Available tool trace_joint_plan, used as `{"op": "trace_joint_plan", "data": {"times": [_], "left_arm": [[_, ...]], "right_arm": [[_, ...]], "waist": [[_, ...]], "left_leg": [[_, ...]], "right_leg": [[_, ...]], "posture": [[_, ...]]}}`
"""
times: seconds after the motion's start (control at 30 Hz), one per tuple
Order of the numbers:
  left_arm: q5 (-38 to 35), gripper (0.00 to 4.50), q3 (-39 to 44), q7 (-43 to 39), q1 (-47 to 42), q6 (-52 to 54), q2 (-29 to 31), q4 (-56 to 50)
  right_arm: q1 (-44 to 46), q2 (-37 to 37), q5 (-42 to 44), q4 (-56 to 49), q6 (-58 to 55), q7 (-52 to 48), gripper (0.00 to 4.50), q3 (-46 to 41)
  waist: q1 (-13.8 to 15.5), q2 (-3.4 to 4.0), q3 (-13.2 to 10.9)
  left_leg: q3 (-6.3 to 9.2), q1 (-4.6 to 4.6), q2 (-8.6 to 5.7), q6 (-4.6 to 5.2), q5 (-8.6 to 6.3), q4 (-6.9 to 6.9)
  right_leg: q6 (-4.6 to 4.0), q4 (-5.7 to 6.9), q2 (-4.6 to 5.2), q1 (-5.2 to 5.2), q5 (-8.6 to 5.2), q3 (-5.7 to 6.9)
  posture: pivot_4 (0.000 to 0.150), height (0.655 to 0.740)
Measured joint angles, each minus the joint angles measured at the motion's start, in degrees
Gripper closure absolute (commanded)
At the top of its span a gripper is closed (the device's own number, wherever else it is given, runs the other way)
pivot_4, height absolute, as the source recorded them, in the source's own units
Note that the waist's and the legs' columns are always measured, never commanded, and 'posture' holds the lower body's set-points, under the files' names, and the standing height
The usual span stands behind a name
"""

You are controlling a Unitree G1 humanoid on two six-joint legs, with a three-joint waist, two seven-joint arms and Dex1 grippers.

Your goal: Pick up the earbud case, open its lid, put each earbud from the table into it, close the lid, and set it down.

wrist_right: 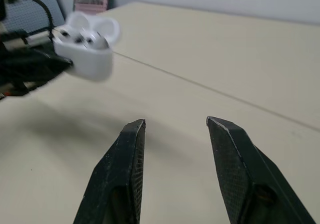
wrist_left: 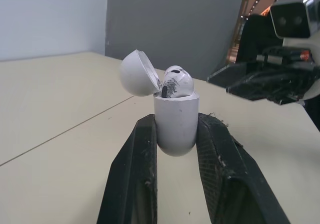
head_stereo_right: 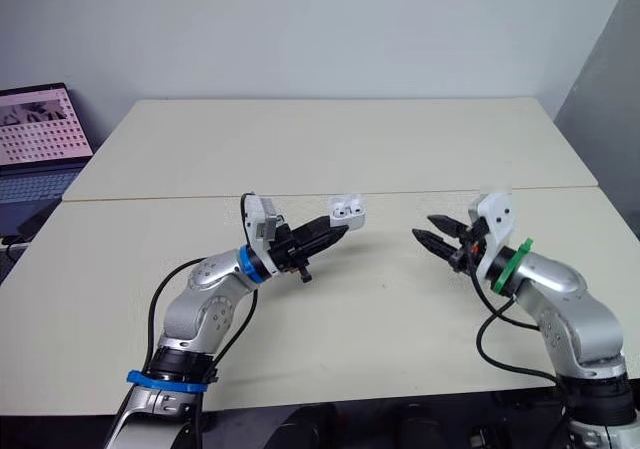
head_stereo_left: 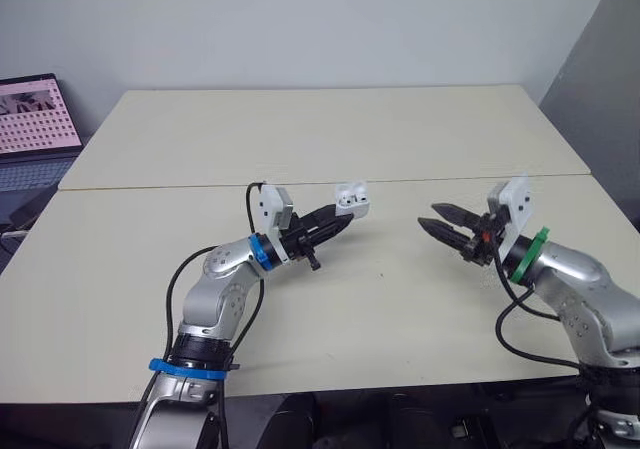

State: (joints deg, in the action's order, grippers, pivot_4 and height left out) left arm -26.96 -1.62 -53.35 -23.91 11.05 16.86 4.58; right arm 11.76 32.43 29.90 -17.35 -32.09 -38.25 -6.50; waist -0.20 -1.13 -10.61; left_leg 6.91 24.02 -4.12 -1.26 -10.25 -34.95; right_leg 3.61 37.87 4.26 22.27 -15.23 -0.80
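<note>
Jaws of the left gripper [head_stereo_left: 338,221] are clamped on the lower body of the earbud case [wrist_left: 176,124], held clear above the counter [head_stereo_left: 300,129]; those of the right gripper [wrist_right: 176,121] stand apart, empty, facing it. The pale counter is smooth with one seam, and a laptop [head_stereo_left: 30,119] sits off its left edge. The case looks light, rigid and probably slippery. Its lid [wrist_left: 137,74] stands open on a small hinge over seated earbuds [wrist_left: 177,80], so push the dome gently.
</note>
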Motion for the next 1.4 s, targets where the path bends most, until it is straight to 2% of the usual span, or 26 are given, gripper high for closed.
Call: {"op": "trace_joint_plan", "data": {"times": [0.07,0.17,0.47,0.8,1.07,1.27,1.4], "left_arm": [[-0.01,3.77,0.23,0.00,0.57,0.02,0.25,-0.14],[-0.01,3.77,0.19,-0.23,1.44,0.18,0.58,-1.09],[-0.03,3.77,-0.81,-1.73,1.97,2.15,0.72,-2.99],[-0.23,3.77,-3.91,-5.56,3.37,5.06,1.76,-5.20],[-0.15,3.77,-3.79,-5.92,3.29,5.83,2.17,-4.99],[0.17,3.77,-3.79,-5.92,3.19,6.00,2.21,-4.63],[0.12,3.77,-3.73,-6.03,2.65,5.90,2.18,-4.58]], "right_arm": [[-2.33,-1.14,-1.62,2.16,1.17,0.06,3.41,0.61],[-2.42,-1.73,-3.29,4.11,1.59,1.09,4.46,1.31],[9.30,-5.58,-3.27,10.38,-5.17,2.36,4.46,4.44],[26.29,-10.04,8.01,12.71,-23.41,0.65,4.46,5.06],[27.08,-5.40,11.94,8.86,-30.27,-3.42,4.46,6.17],[24.87,-4.11,12.34,5.84,-31.29,-4.51,4.46,7.32],[25.03,-5.37,14.93,6.18,-32.69,-3.64,4.46,4.77]], "waist": [[-0.04,0.00,0.00],[-0.09,0.01,0.00],[-0.11,0.01,0.00],[-0.27,0.03,-0.01],[-0.16,0.03,-0.01],[-0.17,0.03,-0.02],[-0.15,0.03,-0.02]], "left_leg": [[-0.03,-0.01,0.00,0.00,0.00,0.00],[-0.05,-0.02,0.01,0.00,0.00,0.00],[-0.02,-0.02,0.02,0.00,0.00,0.01],[0.04,-0.01,0.03,0.00,0.00,0.03],[0.04,0.05,0.03,0.00,0.00,0.03],[0.01,0.06,0.03,0.00,0.00,0.04],[0.03,0.06,0.04,0.00,0.00,0.03]], "right_leg": [[0.00,0.00,0.00,0.00,0.00,-0.04],[0.00,0.00,0.00,0.00,0.00,-0.05],[-0.01,-0.01,-0.02,0.00,0.00,-0.03],[-0.03,-0.02,-0.03,0.02,0.00,0.01],[-0.03,-0.08,-0.02,0.04,0.00,0.03],[-0.03,-0.08,-0.02,0.05,0.00,0.00],[-0.03,-0.08,-0.02,0.04,0.00,0.03]], "posture": [[0.150,0.7400],[0.150,0.7400],[0.150,0.7400],[0.150,0.7400],[0.150,0.7400],[0.150,0.7400],[0.150,0.7400]]}}
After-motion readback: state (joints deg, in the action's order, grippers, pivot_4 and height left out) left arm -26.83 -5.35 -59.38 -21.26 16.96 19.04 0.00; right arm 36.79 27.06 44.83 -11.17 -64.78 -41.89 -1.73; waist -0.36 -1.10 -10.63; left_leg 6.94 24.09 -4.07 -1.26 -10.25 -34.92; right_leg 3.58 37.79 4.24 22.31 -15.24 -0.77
